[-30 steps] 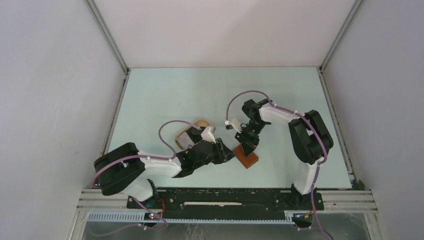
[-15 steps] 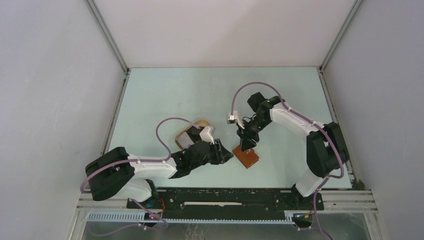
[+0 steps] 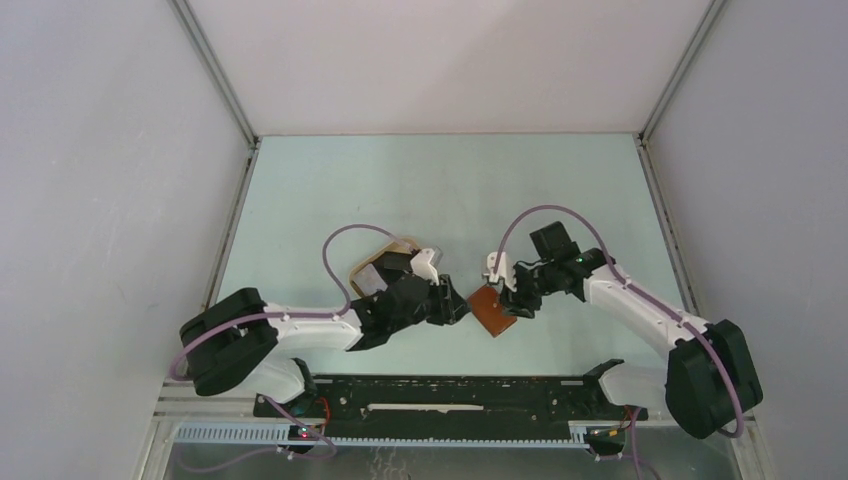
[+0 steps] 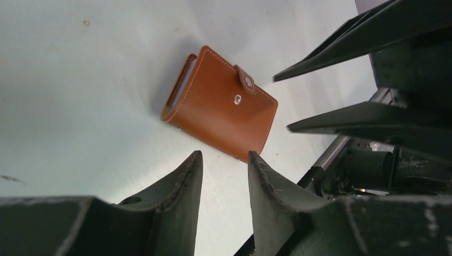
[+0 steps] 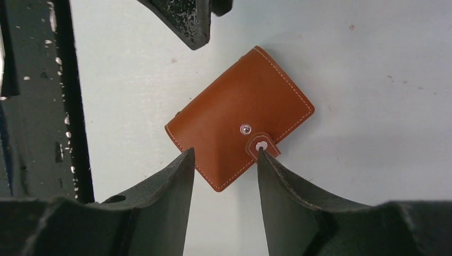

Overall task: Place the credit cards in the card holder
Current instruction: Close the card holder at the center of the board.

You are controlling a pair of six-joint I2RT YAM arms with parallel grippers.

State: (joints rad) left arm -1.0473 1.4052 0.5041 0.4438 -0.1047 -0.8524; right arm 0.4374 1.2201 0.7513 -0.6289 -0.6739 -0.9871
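The card holder (image 3: pixel 493 312), a folded reddish-brown leather wallet, lies flat on the table with its snap stud (image 5: pixel 244 128) facing up and its strap tab loose. My left gripper (image 3: pixel 455 308) sits just left of it, open and holding nothing; in the left wrist view the card holder (image 4: pixel 221 104) lies beyond my left gripper (image 4: pixel 224 156). My right gripper (image 3: pixel 512 300) is at its right side, open, and the near corner of the card holder (image 5: pixel 240 114) shows between the tips of my right gripper (image 5: pixel 225 152). The credit cards cannot be made out; flat pieces lie in the tray.
A beige oval tray (image 3: pixel 400 244) sits left of the card holder, half hidden under my left arm. Grey walls close in the pale green table (image 3: pixel 330 190) on three sides. The arms' base rail (image 3: pixel 450 400) runs along the near edge.
My right arm swung from above the card holder to its right side, and its jaws opened wider. The left arm barely moved and the card holder stayed put.
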